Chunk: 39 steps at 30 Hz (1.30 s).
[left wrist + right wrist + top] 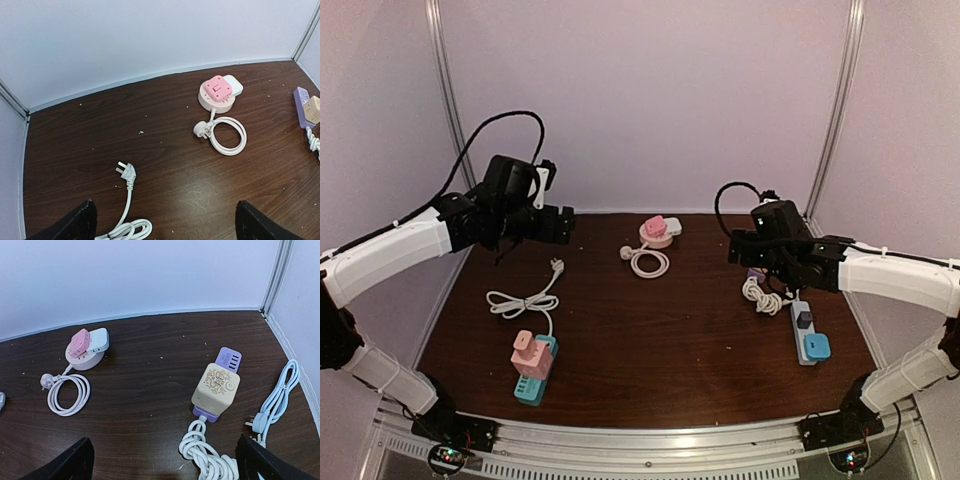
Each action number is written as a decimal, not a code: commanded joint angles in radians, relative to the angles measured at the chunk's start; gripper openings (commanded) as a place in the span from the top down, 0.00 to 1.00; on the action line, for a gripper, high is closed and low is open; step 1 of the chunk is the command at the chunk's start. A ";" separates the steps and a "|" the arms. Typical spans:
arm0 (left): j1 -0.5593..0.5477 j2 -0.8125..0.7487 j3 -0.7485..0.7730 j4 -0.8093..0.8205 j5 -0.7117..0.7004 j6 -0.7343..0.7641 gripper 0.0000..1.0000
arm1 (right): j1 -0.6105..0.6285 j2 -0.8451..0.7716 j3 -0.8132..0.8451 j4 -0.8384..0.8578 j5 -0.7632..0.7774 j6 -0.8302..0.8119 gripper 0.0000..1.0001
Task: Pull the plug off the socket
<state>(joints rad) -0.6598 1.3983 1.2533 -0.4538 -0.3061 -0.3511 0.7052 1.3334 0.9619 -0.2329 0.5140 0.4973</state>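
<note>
Pink plug [524, 352] stood seated in blue power strip [535, 385], near left. Cream cube plug [216, 385] sat on purple socket [229, 359], right, mid-depth. Left gripper [165, 225] and right gripper [165, 465] hung raised, jaws spread wide. Round pink socket [657, 232] lay far centre.

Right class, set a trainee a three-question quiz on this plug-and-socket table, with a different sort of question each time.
1. True or false: the left claw is shut on a plug.
2. Which colour is the power strip under the cream cube adapter? A teal, B purple, C grey.
3. How many adapters sit on the round pink socket?

Key: 1 false, it is open and holds nothing. 2 B. 3 two, one pink and one white.
</note>
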 commanded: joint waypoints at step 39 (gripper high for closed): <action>-0.283 -0.342 -0.303 -0.708 0.239 -0.473 0.02 | 0.040 0.142 0.035 0.085 -0.422 -0.065 0.00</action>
<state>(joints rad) -0.8642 1.0443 0.9791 -1.1076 -0.0700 -0.7395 0.7311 1.4590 0.9756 -0.1749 0.1101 0.4229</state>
